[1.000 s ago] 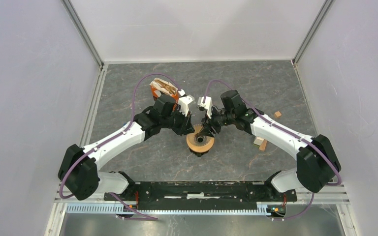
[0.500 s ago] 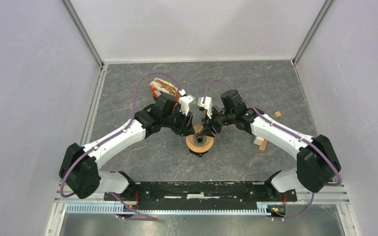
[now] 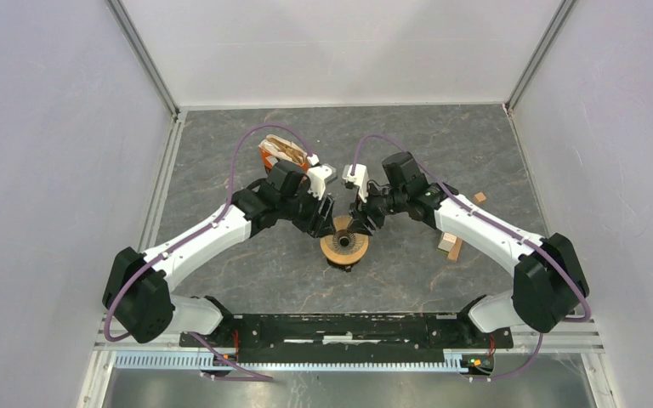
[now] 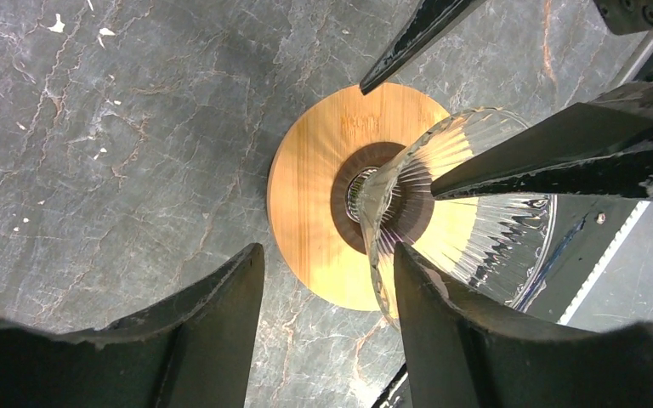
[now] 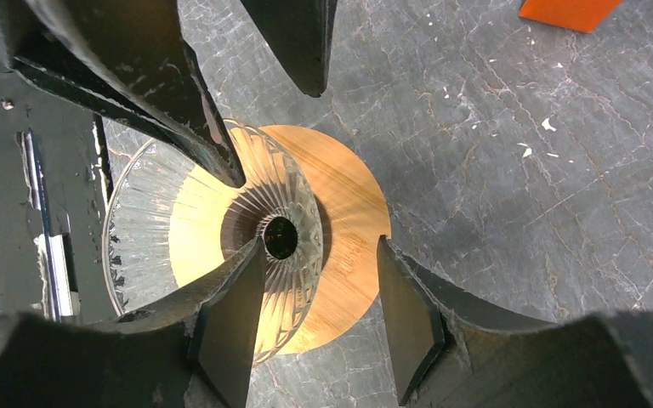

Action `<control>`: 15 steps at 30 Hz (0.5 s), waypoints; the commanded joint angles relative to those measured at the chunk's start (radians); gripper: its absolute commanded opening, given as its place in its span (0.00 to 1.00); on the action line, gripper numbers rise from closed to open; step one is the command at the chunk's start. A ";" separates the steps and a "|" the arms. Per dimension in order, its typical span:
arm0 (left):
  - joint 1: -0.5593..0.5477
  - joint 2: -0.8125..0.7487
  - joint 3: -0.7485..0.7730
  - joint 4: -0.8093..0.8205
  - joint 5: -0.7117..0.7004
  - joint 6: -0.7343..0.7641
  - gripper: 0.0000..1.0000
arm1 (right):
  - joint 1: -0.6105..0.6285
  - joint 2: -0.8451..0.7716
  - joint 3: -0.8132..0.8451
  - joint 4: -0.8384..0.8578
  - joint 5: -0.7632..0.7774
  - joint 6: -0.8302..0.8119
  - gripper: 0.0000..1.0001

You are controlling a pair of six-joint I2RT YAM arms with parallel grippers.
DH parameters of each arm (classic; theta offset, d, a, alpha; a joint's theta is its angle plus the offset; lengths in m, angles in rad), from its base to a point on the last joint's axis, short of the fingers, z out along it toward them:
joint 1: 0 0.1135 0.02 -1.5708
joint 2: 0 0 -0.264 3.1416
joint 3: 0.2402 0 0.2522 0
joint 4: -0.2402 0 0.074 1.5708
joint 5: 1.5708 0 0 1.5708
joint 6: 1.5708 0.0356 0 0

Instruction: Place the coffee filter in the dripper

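The dripper (image 3: 345, 246), a clear ribbed glass cone (image 4: 468, 212) on a round tan wooden ring (image 4: 315, 204), stands at the middle of the table. My left gripper (image 3: 327, 219) is open and empty. In the left wrist view (image 4: 327, 280) the cone's rim runs between its jaws, close to the right finger (image 4: 459, 340). My right gripper (image 3: 360, 223) is open and empty. In the right wrist view (image 5: 319, 272) it straddles the opposite side of the rim. No filter is in the cone (image 5: 221, 204). Brown coffee filters sit in an orange holder (image 3: 281, 153) behind the left gripper.
Small wooden blocks lie on the right of the table (image 3: 450, 247), with one farther back (image 3: 479, 198). A corner of the orange holder (image 5: 570, 10) shows in the right wrist view. White walls close in the dark marbled table (image 3: 247, 272) on three sides.
Both grippers have shifted slightly toward the far side at the dripper's rim. The dripper has hardly moved. The left gripper has opened; the right stays open.
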 commanded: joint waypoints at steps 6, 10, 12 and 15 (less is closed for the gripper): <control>0.010 -0.023 0.044 -0.004 0.020 0.044 0.68 | -0.007 -0.020 0.071 -0.026 -0.018 -0.016 0.58; 0.016 -0.029 0.054 0.006 0.041 0.033 0.73 | -0.011 -0.034 0.058 -0.025 -0.015 -0.018 0.58; 0.018 -0.029 0.065 0.009 0.050 0.026 0.75 | -0.015 -0.041 0.052 -0.024 -0.013 -0.019 0.56; 0.022 -0.027 0.079 0.009 0.059 0.019 0.76 | -0.023 -0.053 0.046 -0.025 -0.018 -0.021 0.54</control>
